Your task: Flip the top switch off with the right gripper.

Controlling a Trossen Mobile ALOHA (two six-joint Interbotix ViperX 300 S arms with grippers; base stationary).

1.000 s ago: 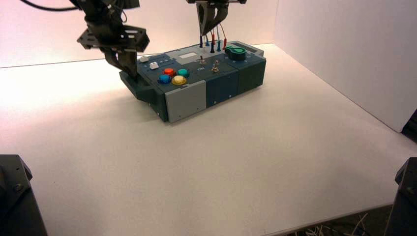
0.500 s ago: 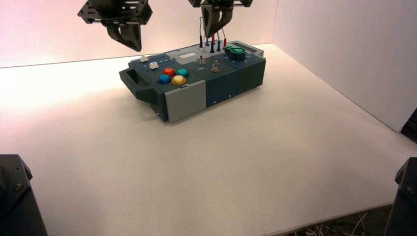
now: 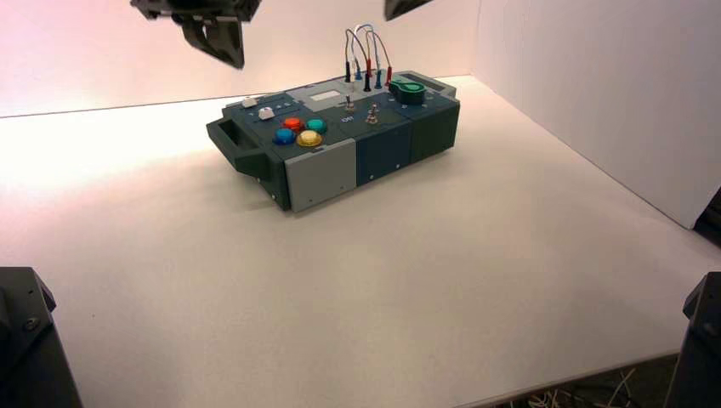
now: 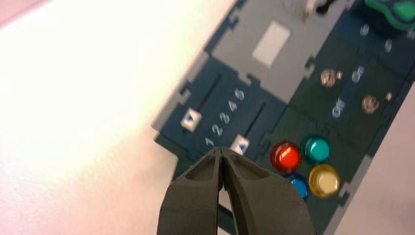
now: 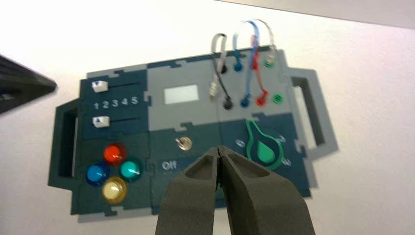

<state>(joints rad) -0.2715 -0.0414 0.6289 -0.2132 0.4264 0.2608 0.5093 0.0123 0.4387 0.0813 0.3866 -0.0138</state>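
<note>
You, operator, have the top switch (image 3: 349, 104) just above the middle of the high view, a slim silver metal toggle in a round collar on the box's (image 3: 321, 177) dark top panel. Its short lever's long axis rises steeply from the panel there; your right wrist view shows the tip leaning toward the "Off" lettering (image 5: 169, 165) and the coloured buttons' end of the box. Your right claw (image 5: 219, 149), shut with nothing between its fingers, hangs clear above the box; only a dark tip enters the high view at top centre. That claw covers the lower switch (image 3: 371, 117) in its own wrist view, though both the high and left wrist views show it. Your left claw (image 3: 223, 42), likewise shut and empty, waits at the high view's upper left, its upper part cut off. Rounded, glossy red (image 3: 292, 125), green (image 3: 316, 126), blue (image 3: 285, 136) and yellow (image 3: 309, 138) buttons cluster left of the switches in the high view, beyond them two blocky white sliders (image 5: 100, 86), both at the "1" end. Thin wires (image 3: 366, 47) arch over the grey plate near a green looped knob (image 3: 408, 91), all on the smooth, pale worktop (image 3: 340, 289).
</note>
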